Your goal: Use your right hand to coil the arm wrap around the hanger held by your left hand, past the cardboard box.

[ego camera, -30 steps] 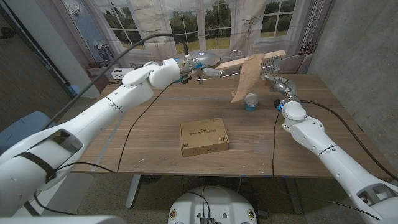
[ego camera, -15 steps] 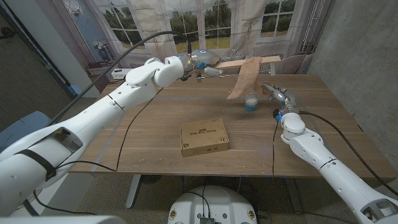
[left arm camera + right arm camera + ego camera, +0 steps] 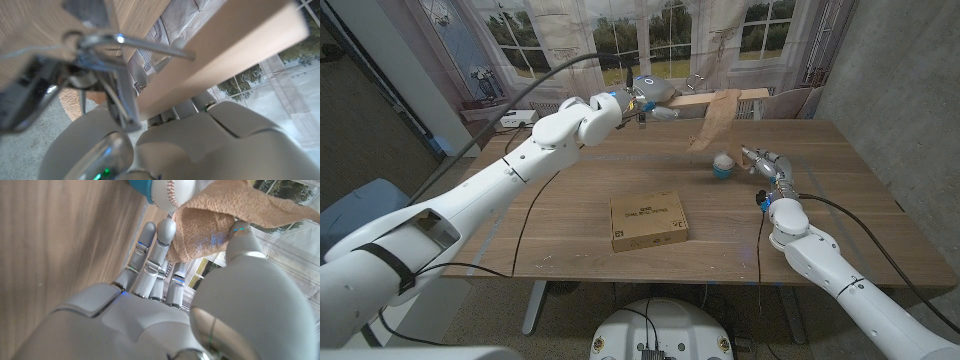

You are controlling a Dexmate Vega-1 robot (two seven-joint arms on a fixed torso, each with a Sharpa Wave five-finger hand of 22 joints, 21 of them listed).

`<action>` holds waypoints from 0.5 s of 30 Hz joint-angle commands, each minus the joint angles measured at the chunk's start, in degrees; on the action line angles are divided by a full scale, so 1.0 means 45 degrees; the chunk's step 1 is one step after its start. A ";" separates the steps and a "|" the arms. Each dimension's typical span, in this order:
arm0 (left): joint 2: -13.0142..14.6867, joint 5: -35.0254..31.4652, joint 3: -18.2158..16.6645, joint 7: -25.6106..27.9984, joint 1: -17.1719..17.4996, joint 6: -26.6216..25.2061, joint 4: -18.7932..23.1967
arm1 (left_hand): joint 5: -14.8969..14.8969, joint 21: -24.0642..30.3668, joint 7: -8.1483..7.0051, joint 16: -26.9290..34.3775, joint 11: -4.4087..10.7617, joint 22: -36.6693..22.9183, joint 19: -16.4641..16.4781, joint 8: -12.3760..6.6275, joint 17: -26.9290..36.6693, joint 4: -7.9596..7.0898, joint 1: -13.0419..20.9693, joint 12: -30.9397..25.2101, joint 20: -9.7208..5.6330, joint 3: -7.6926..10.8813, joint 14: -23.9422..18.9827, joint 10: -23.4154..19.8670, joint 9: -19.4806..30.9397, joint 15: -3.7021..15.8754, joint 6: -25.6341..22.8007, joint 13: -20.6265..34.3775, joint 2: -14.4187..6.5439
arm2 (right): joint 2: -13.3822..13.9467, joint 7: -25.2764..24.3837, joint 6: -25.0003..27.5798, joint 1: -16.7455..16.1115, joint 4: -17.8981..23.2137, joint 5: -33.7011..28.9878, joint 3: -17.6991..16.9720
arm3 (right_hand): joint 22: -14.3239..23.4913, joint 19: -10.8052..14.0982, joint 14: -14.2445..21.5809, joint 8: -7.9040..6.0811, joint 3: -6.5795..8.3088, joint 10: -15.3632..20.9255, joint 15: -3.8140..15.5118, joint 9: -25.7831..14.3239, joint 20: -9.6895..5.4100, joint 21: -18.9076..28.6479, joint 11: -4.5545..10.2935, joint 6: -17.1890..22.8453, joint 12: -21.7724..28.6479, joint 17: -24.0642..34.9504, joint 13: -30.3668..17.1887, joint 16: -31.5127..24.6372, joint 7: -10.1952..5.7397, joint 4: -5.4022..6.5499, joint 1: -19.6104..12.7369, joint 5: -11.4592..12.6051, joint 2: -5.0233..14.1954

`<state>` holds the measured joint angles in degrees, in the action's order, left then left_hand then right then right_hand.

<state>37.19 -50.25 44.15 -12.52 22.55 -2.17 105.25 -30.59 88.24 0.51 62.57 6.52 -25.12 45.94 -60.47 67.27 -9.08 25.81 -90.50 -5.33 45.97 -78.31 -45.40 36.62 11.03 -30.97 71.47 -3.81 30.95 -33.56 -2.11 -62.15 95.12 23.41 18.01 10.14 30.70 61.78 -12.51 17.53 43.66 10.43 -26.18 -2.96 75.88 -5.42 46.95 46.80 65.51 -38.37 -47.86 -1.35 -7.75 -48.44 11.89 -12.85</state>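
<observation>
My left hand (image 3: 648,98) grips the hanger by the end of its wooden bar, holding it in the air past the cardboard box (image 3: 648,219). The hanger's wooden bar (image 3: 752,95) (image 3: 220,62) points toward the table's right. The tan arm wrap (image 3: 712,118) is draped over the bar and hangs down, blurred. My right hand (image 3: 766,160) pinches the wrap's lower end between thumb and fingertips. From the right wrist camera the wrap (image 3: 225,210) appears between the thumb and fingertips.
A baseball (image 3: 723,160) (image 3: 175,190) sits on a blue cup (image 3: 722,172) on the table between the wrap's hanging part and my right hand. Windows and a curtain stand behind the table's far edge (image 3: 820,121).
My right hand has drawn back toward me and lower, pulling the wrap's end along. The left hand has shifted the hanger slightly, and the wrap has swung.
</observation>
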 commanded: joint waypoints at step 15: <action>-0.0323 -0.1025 0.0274 0.0231 -0.0184 -0.0151 -0.0114 | 0.0029 0.0117 0.0031 0.0092 0.0018 -0.0037 0.0033 -0.0156 0.0035 -0.0022 -0.0030 -0.0048 -0.0591 0.0076 -0.0024 -0.0152 -0.0047 0.0060 0.0021 0.0034 -0.0167 | -0.0195 -0.1329 0.0015 -0.2159 0.1050 -0.0696 -0.0369 | -0.0002 -0.0101 -0.0082 -0.0037 -0.0010 0.2131 0.0405 -0.0068 -0.0209 0.0102 0.1482 0.2916 -0.0056 0.0011 -0.0079 -0.0012 0.0823 0.0040 -0.5051 0.0062 0.4965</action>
<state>36.16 -53.71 45.05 -11.76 21.86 -2.64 104.82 -30.59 88.24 0.51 62.57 6.65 -25.09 45.94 -60.86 67.36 -9.07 25.56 -90.50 -5.33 45.96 -78.31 -45.52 36.34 11.03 -30.97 71.47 -4.04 30.66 -37.56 -2.72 -68.71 98.63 21.07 16.92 10.14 30.09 61.69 -12.49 17.44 43.66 10.34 -26.13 -2.97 76.10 -5.42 46.95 46.74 65.51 -38.64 -47.92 -1.35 -7.83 -48.44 11.79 -12.85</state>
